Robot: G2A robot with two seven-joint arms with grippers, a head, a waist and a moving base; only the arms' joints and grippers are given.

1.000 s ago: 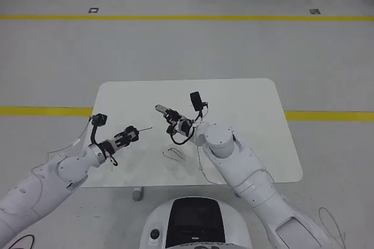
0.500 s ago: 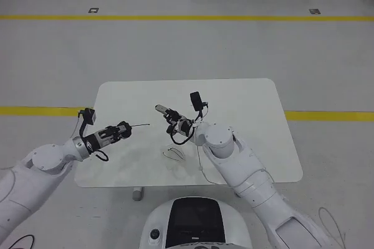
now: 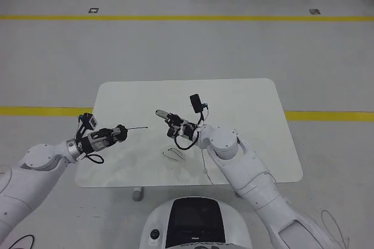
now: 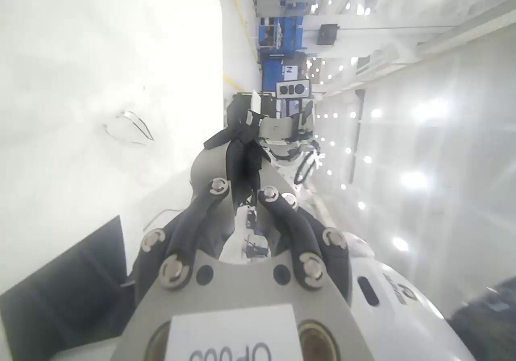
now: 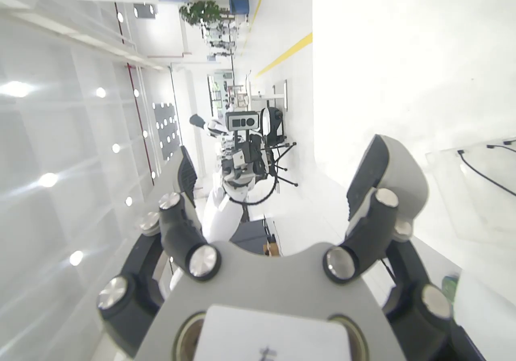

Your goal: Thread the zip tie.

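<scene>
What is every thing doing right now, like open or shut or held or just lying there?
left gripper: shut on the black zip tie, over the table.
black zip tie: held at one end, free end sticking out straight, not threaded.
right gripper: open, empty.
thin loop: lying flat on the table, untouched.

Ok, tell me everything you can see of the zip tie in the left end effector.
The zip tie is a thin, straight black strip, plastic by the look. The left end effector is shut on one end. The rest juts out roughly level above the table, with the free tip pointing toward the open right end effector and a clear gap between them. Nothing else touches it. Its head cannot be made out.
</scene>
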